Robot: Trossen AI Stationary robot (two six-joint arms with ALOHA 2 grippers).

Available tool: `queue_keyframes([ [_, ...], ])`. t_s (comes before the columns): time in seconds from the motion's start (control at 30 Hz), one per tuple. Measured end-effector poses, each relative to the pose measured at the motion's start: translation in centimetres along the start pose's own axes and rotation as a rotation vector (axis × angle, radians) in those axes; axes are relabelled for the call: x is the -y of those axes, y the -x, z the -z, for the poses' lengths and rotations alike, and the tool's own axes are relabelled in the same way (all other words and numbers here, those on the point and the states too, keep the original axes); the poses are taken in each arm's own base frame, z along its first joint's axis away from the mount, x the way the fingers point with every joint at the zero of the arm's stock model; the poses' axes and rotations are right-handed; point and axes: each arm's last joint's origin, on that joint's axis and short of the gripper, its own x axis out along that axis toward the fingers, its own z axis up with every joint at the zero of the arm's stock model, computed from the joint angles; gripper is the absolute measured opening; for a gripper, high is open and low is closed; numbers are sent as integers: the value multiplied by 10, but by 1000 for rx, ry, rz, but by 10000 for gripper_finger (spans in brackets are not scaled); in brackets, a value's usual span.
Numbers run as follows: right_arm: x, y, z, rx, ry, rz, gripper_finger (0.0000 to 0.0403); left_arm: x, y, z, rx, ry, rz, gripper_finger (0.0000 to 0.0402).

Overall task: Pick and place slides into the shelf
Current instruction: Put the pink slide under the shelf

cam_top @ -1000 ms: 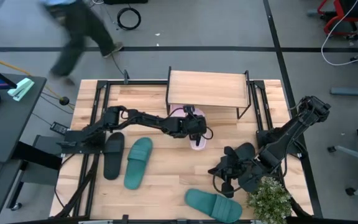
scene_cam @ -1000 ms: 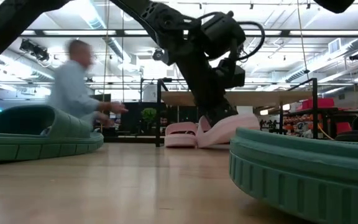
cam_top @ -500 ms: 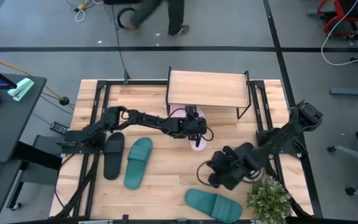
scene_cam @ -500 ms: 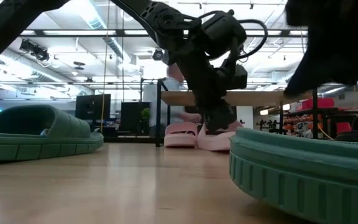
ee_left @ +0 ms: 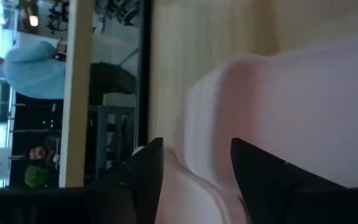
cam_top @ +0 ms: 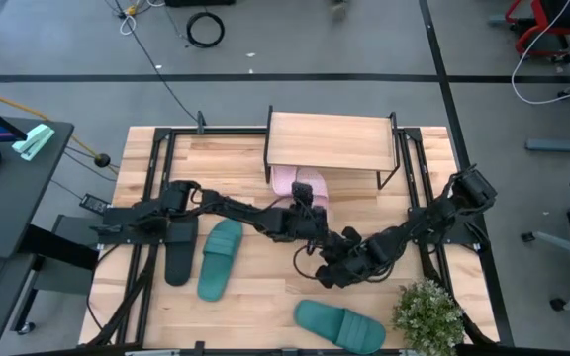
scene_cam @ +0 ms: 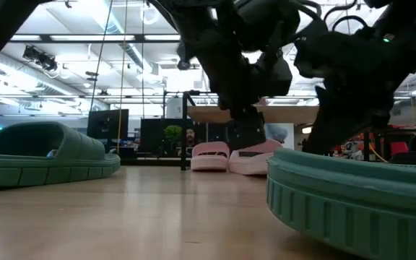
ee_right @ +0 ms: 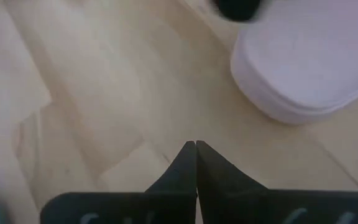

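Observation:
Two pale pink slides lie flat, side by side, at the front of the shelf, partly under its plank. My left gripper is open over the right-hand pink slide. My right gripper is shut and hangs low over bare table just near of that slide. A black slide and two teal slides lie soles down on the table. My left gripper has its open fingers over the pink slide, coming level from the table's near side. I cannot tell whether they touch it. The slide lies flat on the table.
A potted plant stands at the near right corner. The two arms cross close together at the table's middle. The shelf's black frame legs flank the pink slides. Bare wood lies between the teal slides.
My left gripper has opened and let go of the pink slide. The slide was tilted up in the hold and now lies flat beside the other pink one. My right gripper, still shut, has swung from the near right toward the table's middle, close to that slide.

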Motion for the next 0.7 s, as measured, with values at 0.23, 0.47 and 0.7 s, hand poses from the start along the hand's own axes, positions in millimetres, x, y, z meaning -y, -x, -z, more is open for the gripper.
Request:
queue_keyframes([
  [0.23, 1, -1, 0, 4, -1, 9, 0, -8, 48, 20, -107, 90, 46, 170],
  [0.47, 0, 0, -2, 25, -12, 7, 0, -56, 115, 60, -276, 364, 25, 147],
  [0.7, 7, -6, -13, 38, -47, 36, 0, -94, 179, 83, -225, 645, 18, 131],
])
